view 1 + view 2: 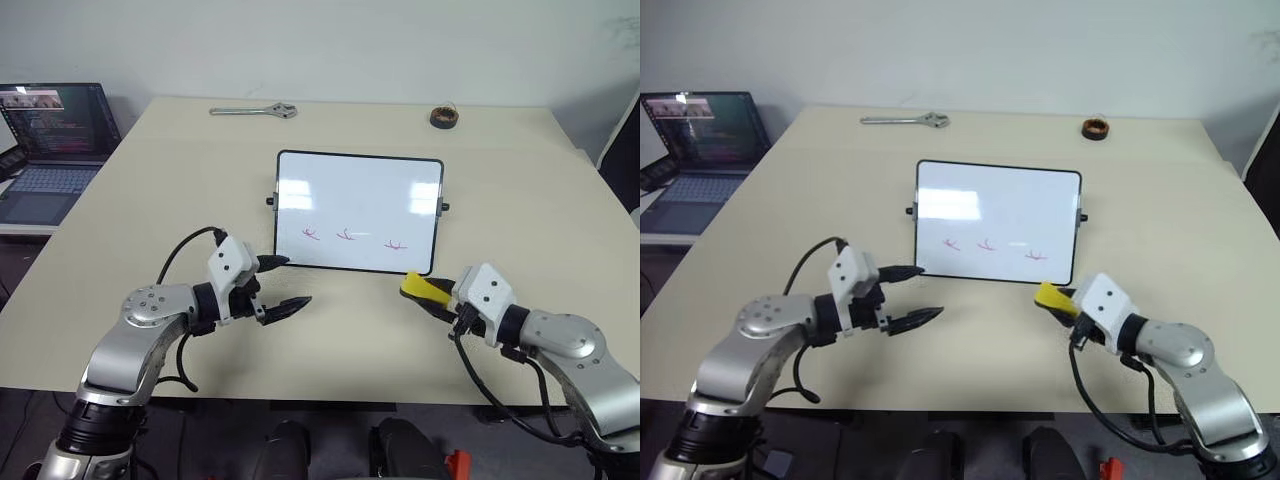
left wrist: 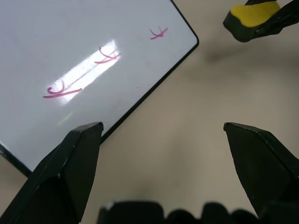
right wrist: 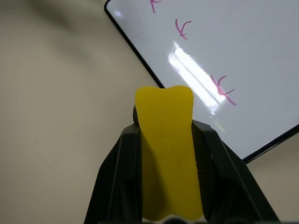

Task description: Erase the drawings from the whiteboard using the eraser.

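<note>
The whiteboard (image 1: pixel 358 190) stands at the middle of the beige table. Three pink-red drawings (image 1: pixel 345 236) run in a row along its lower edge, and they also show on the whiteboard (image 3: pixel 243 42) in the right wrist view. My right gripper (image 1: pixel 432 297) is shut on the yellow eraser (image 1: pixel 421 287), which hangs just off the board's lower right corner, apart from it. The eraser (image 3: pixel 166 154) is squeezed between the two black fingers. My left gripper (image 1: pixel 296 280) stands open and empty just off the board's lower left corner, one fingertip close to the frame.
A metal wrench (image 1: pixel 255 111) lies at the table's far edge, and a dark ring-shaped roll (image 1: pixel 444 117) sits at the far right. An open laptop (image 1: pixel 50 150) stands on a separate surface to the left. The table's front edge (image 1: pixel 300 398) runs just below both arms.
</note>
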Controlling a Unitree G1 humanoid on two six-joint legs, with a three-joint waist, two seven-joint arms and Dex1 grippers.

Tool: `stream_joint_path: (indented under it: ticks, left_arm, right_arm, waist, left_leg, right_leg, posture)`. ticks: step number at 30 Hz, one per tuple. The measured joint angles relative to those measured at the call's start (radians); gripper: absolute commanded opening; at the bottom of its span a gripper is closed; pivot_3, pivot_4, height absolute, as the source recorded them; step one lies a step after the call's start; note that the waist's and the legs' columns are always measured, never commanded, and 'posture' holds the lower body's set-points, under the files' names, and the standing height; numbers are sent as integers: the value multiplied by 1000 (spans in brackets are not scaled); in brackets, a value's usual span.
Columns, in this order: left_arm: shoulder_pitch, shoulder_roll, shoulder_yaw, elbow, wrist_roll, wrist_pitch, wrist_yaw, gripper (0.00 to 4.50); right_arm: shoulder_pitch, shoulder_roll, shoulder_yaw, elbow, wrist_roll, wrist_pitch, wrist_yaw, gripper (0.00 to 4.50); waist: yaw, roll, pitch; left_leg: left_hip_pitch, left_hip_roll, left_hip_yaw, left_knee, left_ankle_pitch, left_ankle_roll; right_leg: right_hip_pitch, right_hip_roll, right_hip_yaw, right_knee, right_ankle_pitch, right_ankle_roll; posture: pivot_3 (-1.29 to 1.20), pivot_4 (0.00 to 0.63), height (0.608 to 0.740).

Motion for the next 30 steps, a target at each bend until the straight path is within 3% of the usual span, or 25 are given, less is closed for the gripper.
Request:
stream_joint_path:
  ticks: [9,16,20,30]
  left_arm:
    - [-16,1,-36,34,23,-49,-29,4500]
    - [-49,-3,-60,36,29,-48,-28,4500]
    - [-47,-3,-63,28,29,-41,-15,4500]
    - [-40,-3,-62,13,26,-27,-5,4500]
  right_arm:
    - [-286,138,155,235,-221,-82,-171,1102]
    - [-458,213,287,474,-338,-117,-174,1102]
    - [-470,208,291,501,-354,-111,-170,1102]
    - [-322,78,180,407,-329,-59,-102,1102]
  waist:
    - [-2,0,0]
    - [-1,0,0]
    - [1,0,0]
    - [6,-3,-1]
  left_leg:
    - [1,-1,1,0,0,0]
    - [-1,0,0,0,0,0]
    - [0,0,-1,1,0,0]
    - [4,0,-1,2,0,0]
  right_leg:
    - [-1,1,0,2,0,0]
    - [-1,1,0,1,0,0]
    - [0,0,-1,2,0,0]
    - [5,0,-1,3,0,0]
  posture:
    - [0,150,740]
    - [0,150,740]
    - [0,150,740]
    - [0,150,740]
